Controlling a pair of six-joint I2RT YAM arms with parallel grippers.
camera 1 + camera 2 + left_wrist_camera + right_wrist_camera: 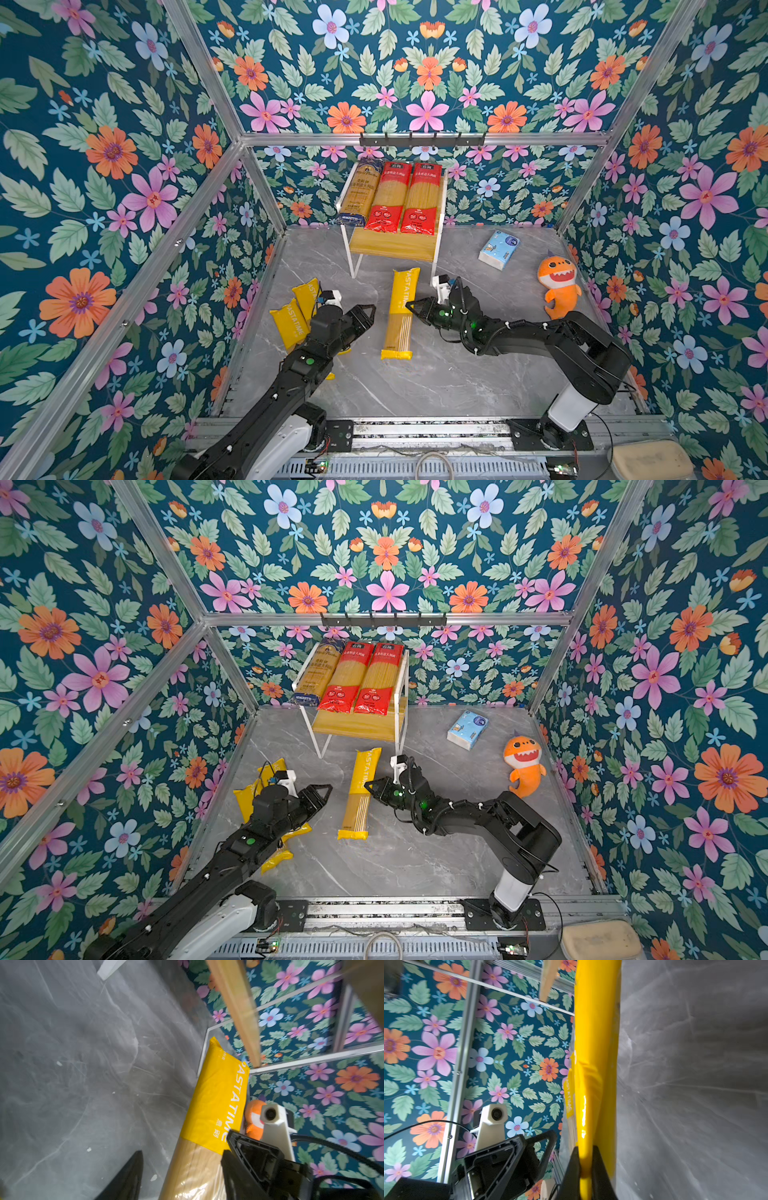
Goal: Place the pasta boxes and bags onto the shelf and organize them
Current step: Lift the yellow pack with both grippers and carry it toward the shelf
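**Spotter:** Which pack are you on, and where is it?

**Operator:** The long yellow "PASTATIME" spaghetti pack with the clear window (398,332). It's mid-way across the grey marble counter (436,374), running lengthwise toward the shelf. My right gripper (411,308) is pinched tight on it at the long edge nearest that arm. In the right wrist view, the jaws are closed on a fold of the yellow film.

**Spotter:** And the left?

**Operator:** My left gripper (368,313) is spread wide and carrying nothing. It's just beside the pack's opposite long edge.

**Spotter:** How do you expect it to handle?

**Operator:** Light but awkward, I reckon. The strands should keep it stiff along its length, but the wrapper looks glossy and slack. A pinch on film alone could slip or let the pack swing. I'd sooner grip across the width near the middle, where the yellow band meets the window. No bending either, since dry spaghetti snaps.

**Spotter:** Room on the shelf?

**Operator:** Yes. On the small two-tier wooden shelf with the white frame (390,249), the upper board carries the dark navy pack (360,191) and two red packs (388,195) side by side. The lower board is bare. Two more yellow packs (305,293) lie to the left, partly under my left arm.
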